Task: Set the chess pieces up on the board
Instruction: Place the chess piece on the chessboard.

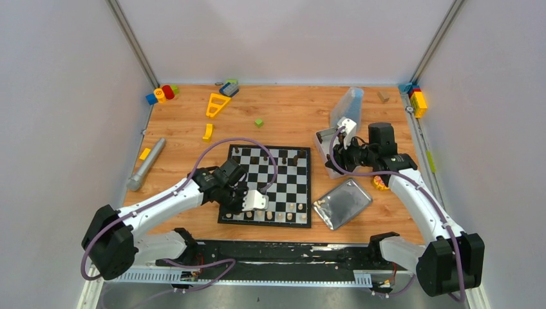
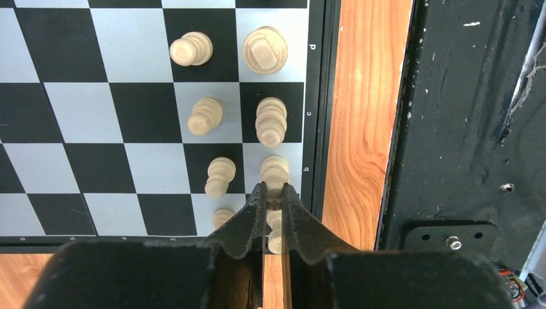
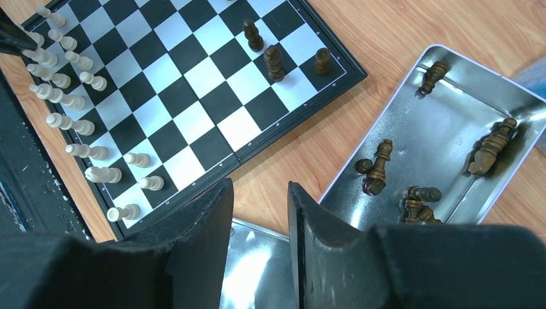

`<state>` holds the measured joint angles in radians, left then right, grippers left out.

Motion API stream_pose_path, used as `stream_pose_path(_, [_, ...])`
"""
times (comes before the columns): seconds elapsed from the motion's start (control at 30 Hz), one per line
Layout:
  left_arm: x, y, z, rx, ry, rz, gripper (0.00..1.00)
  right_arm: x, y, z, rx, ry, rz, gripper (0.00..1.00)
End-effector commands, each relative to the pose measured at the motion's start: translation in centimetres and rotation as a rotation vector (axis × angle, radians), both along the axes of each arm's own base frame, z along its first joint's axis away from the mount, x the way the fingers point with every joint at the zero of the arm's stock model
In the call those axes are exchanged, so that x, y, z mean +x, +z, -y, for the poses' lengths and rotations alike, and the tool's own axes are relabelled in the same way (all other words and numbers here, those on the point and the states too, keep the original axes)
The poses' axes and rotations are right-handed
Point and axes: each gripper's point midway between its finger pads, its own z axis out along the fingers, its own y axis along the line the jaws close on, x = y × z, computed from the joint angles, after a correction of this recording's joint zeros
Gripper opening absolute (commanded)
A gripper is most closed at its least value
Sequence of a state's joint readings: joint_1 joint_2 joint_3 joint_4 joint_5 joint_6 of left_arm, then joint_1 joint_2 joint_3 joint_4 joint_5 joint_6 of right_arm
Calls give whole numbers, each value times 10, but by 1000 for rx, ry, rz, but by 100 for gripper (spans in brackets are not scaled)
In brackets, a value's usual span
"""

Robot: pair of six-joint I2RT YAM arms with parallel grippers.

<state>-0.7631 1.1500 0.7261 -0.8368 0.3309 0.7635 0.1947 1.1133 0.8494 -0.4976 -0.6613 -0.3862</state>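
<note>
The black-and-white board (image 1: 283, 183) lies mid-table. Cream pieces (image 1: 291, 207) stand in its two near rows, and a few dark pieces (image 1: 264, 158) stand in the far row. My left gripper (image 1: 263, 205) is low over the near left corner. In the left wrist view it (image 2: 274, 188) is almost shut above a cream piece (image 2: 275, 168) in the edge row. My right gripper (image 3: 261, 190) is open and empty above the wood between the board (image 3: 193, 84) and a metal tray (image 3: 444, 71). That tray holds several dark pieces (image 3: 376, 166) lying down.
A second shiny tray (image 1: 342, 203) lies right of the board. At the back are a clear plastic box (image 1: 348, 103), toy blocks (image 1: 162, 93), a yellow triangle (image 1: 217, 103) and a green cube (image 1: 258, 122). A grey cylinder (image 1: 146, 164) lies left. A black rail (image 1: 277, 251) runs along the near edge.
</note>
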Motion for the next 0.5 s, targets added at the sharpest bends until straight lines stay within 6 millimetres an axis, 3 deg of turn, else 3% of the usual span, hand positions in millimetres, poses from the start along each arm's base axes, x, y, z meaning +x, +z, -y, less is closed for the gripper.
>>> stream_pose_path(0.0, [-1, -2, 2, -3, -15, -13, 16, 1, 0, -1, 3, 13, 12, 37])
stream_pose_path(0.1, [0, -3, 1, 3, -9, -12, 21, 1, 0, -1, 3, 14, 11, 37])
stream_pose_path(0.3, [12, 3, -1, 16, 39, 46, 39, -3, -7, 3, -28, 22, -7, 37])
stream_pose_path(0.47, [24, 28, -2, -36, 89, 140, 56, -29, -26, 9, -99, 106, -80, 38])
